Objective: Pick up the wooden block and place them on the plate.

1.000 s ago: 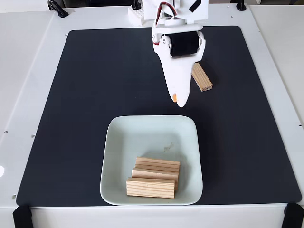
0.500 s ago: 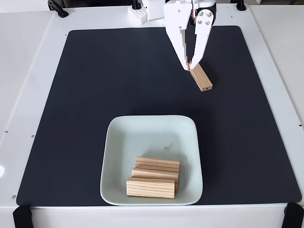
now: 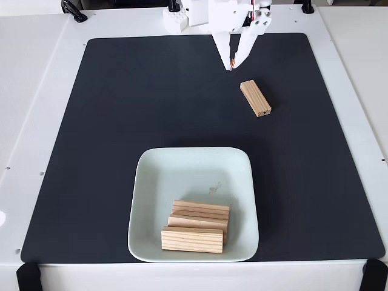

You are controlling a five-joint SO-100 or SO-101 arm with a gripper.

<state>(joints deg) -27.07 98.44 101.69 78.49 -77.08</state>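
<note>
Nearest in the fixed view sits the large square pale mint-white plate (image 3: 193,170) with rounded corners and a raised rim, resting on the black mat (image 3: 121,121) that covers the white worktop (image 3: 36,91); three small rectangular light-wood blocks (image 3: 197,225) with striped grain lie in its near half, packed side by side and touching; farther off and to the right, a fourth light-wood block (image 3: 255,98) lies alone on the mat, angled, well apart from the plate; beyond it at the far edge my white tool (image 3: 231,66) points down, fingers nearly together at the tips, empty, just left of and beyond that lone block without touching it.
</note>
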